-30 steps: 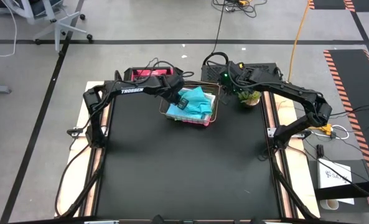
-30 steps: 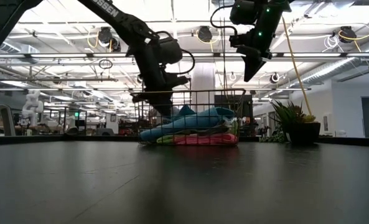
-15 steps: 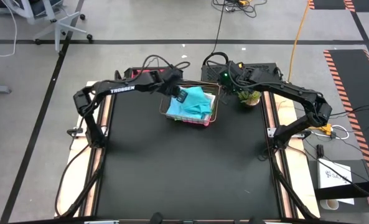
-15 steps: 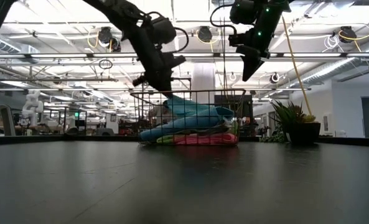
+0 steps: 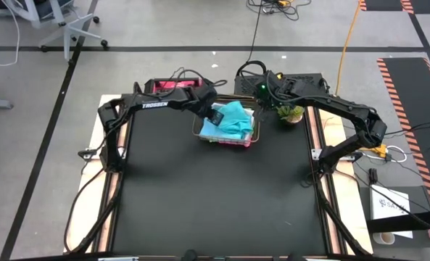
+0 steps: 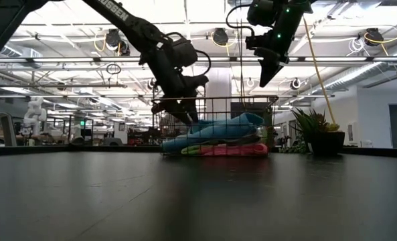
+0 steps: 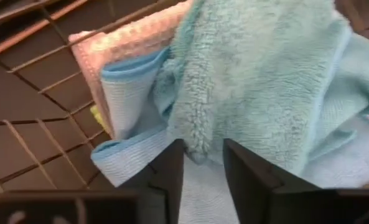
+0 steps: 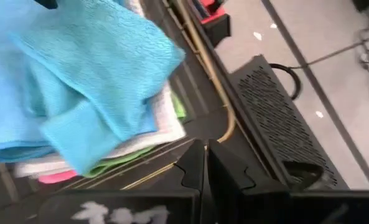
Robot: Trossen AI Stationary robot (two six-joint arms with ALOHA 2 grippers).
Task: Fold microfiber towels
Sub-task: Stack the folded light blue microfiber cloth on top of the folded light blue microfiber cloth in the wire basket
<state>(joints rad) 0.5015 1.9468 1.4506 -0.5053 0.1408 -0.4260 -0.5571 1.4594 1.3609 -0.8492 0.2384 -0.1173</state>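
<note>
1. A dark work surface (image 5: 215, 196) fills the middle of the overhead view, with a robot arm reaching in from each side towards its far edge.
2. A copper wire basket (image 5: 197, 128) sits near the far edge, about centred between the arms.
3. The microfiber towels are piled inside the basket. A turquoise towel (image 5: 233, 119) lies crumpled on top.
4. Seen from table height, the pile (image 6: 215, 137) shows blue layers over a pale layer, with lime green and pink at the bottom.
5. The left gripper (image 5: 216, 116) hangs over the basket's left side, tilted down at the towels.
6. In the left wrist view, the left gripper's (image 7: 203, 163) two dark fingers (image 7: 168, 171) stand slightly apart, with a fluffy edge of the turquoise towel (image 7: 259, 81) lying in the gap. The jaws look partly released rather than clenched on the cloth.
7. That view also shows a pink towel (image 7: 125, 46) under the blue one and a sliver of lime green (image 7: 97, 115) at the edge.
8. The right gripper (image 5: 262, 94) is raised above the basket's far right corner, clear of the towels. Its jaws (image 8: 204, 165) are pressed together with nothing between them.
9. A small potted plant (image 5: 293, 114) stands just to the right of the basket.
</note>
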